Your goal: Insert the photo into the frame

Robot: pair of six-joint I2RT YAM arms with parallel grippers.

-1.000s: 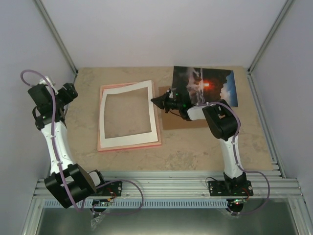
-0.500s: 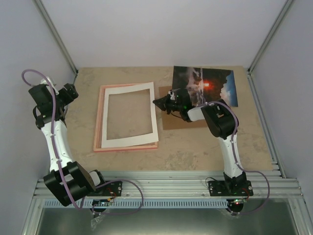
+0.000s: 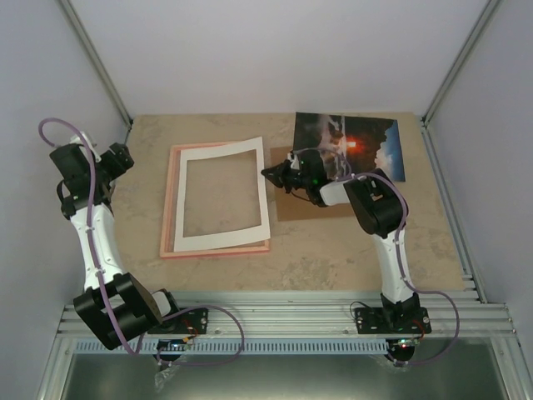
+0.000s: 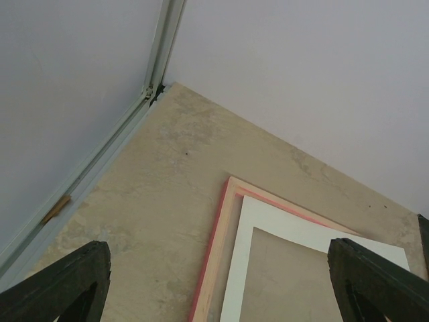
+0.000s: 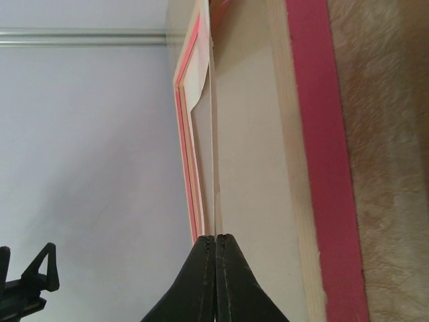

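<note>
The pink frame lies flat at the left-centre of the table with a white mat board on it. My right gripper is shut on the mat's right edge and holds that edge slightly raised. In the right wrist view the closed gripper pinches the thin white mat beside the pink frame rail. The photo lies face up at the back right, behind the right arm. My left gripper is open and empty by the left wall; its wrist view shows the frame's corner and the mat.
A brown cardboard sheet lies under the right arm's wrist, partly beneath the photo. White walls with metal rails close the table on three sides. The table's wall corner is just beyond the left gripper.
The frame's lower part has slid a little to the left and the mat has shifted slightly to the right. The right gripper still holds the mat's right edge. The left arm has barely moved.
</note>
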